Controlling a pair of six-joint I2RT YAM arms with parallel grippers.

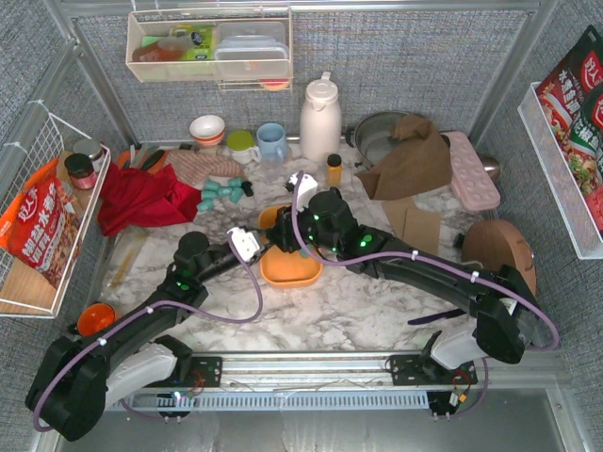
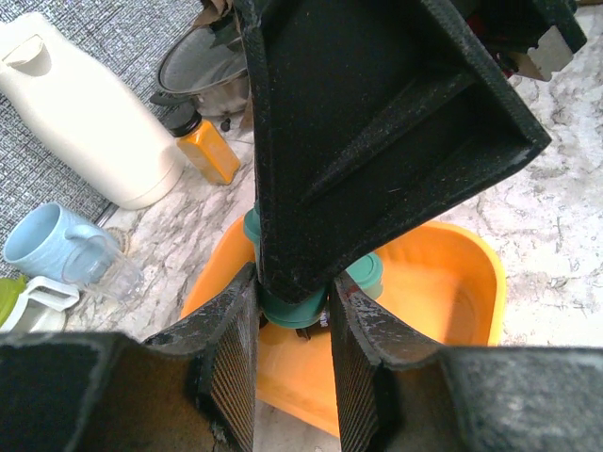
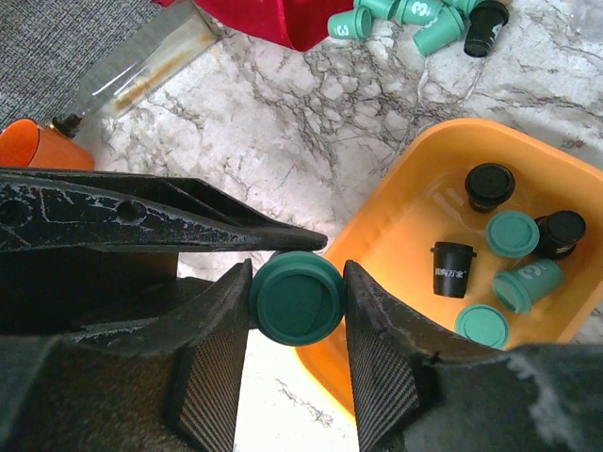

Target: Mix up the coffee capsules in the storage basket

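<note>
The orange storage basket [image 1: 294,273] [image 3: 443,141] [image 2: 443,311] sits mid-table. It holds several coffee capsules [image 3: 513,234], teal and black. My right gripper [image 3: 297,299] [image 1: 281,237] is shut on a dark teal capsule [image 3: 297,297] just off the basket's near-left rim. My left gripper [image 2: 294,311] [image 1: 247,247] meets it there. Its fingertips [image 2: 247,301] press the sides of the same capsule [image 2: 294,306], mostly hidden by the right gripper's body. More capsules [image 3: 415,24] [image 1: 221,193] lie loose on the marble beside the red cloth.
Behind the basket stand a white thermos [image 1: 320,118], an amber bottle [image 1: 334,169] and a blue mug [image 1: 271,141]. A red cloth [image 1: 141,198] lies left, a brown paper bag [image 1: 415,155] and a pink tray [image 1: 468,169] right. An orange cup [image 1: 94,317] sits near left.
</note>
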